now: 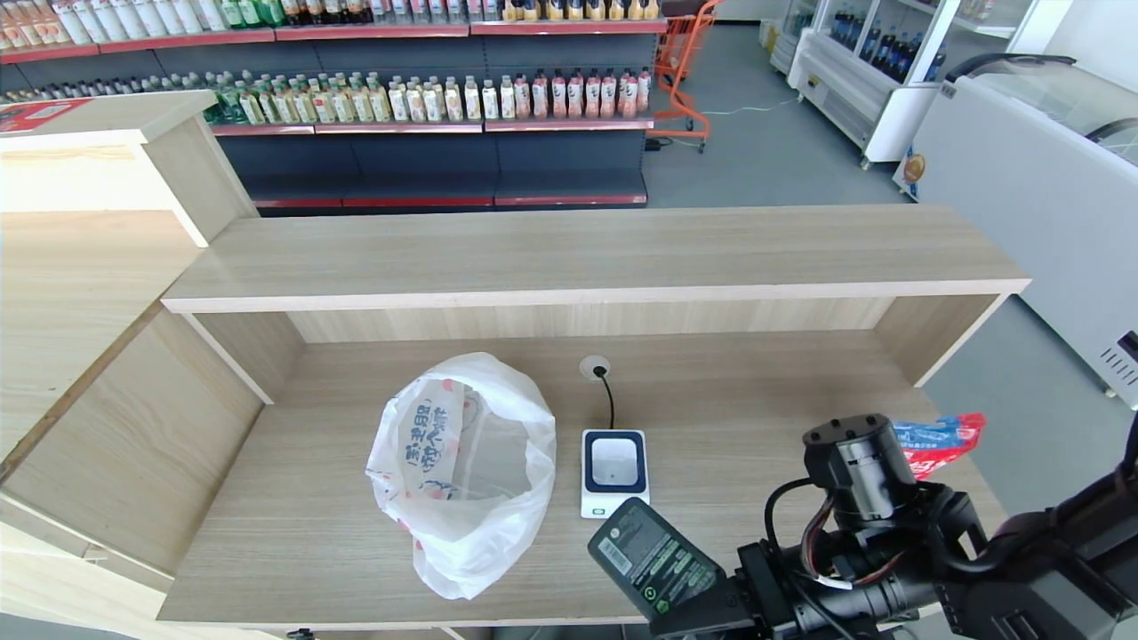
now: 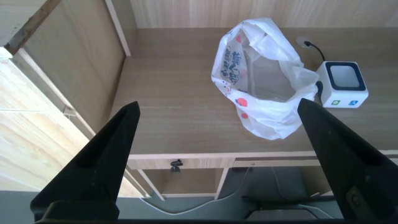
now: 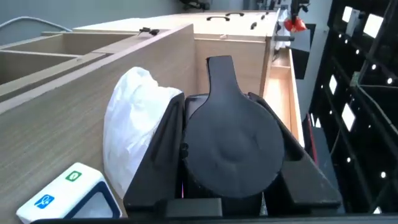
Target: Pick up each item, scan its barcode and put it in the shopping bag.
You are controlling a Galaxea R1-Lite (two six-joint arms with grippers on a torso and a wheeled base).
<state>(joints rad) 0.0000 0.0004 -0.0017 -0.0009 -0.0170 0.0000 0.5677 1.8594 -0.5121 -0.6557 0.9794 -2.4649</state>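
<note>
Black pump bottle (image 1: 653, 560), white barcode label and green marks, tight in right hand (image 3: 221, 118); left hand (image 2: 219, 107) wide.

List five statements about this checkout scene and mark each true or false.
1. The right gripper holds a black pump bottle. True.
2. The pump bottle is already in the bag. False: it is held outside the bag, just in front of the scanner.
3. The scanner stands on the counter beside the bag, on its right. True.
4. The left gripper grips a bottle. False: it is open and holds nothing.
5. A red and blue packet lies near the counter's right end. True.
</note>
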